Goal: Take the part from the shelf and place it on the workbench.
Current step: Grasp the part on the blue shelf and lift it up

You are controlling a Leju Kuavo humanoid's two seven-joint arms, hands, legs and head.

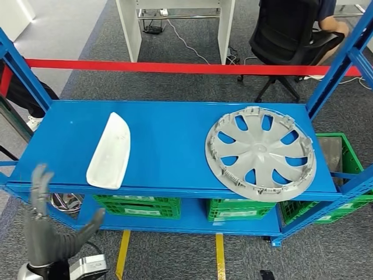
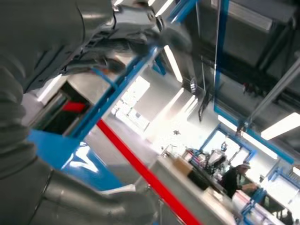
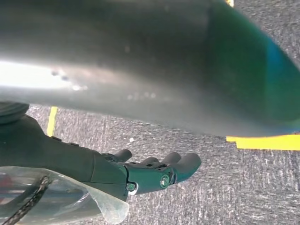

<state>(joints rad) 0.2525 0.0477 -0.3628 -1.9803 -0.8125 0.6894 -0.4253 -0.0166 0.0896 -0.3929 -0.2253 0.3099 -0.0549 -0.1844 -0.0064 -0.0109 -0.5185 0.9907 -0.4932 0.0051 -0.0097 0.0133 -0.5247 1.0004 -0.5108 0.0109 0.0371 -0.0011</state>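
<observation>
A long white plastic part (image 1: 110, 151) lies on the left half of the blue shelf (image 1: 171, 140). A grey wheel cover (image 1: 260, 153) lies flat on the right half, its rim reaching past the front edge. My left hand (image 1: 44, 224) is raised in front of the shelf's front left corner, below the white part, with fingers spread and nothing in it. In the left wrist view its fingers (image 2: 106, 42) and thumb (image 2: 88, 201) stand apart before the shelf. My right hand (image 3: 141, 171) hangs over the grey carpet, fingers stretched out and empty.
Green crates (image 1: 139, 205) sit on the lower shelf level. Blue uprights (image 1: 338, 64) flank the shelf at both ends. Red tape (image 1: 176, 67) runs behind it. A person sits in a black chair (image 1: 290, 29) beyond, by a white desk (image 1: 176, 23). Yellow lines (image 1: 220, 254) mark the floor.
</observation>
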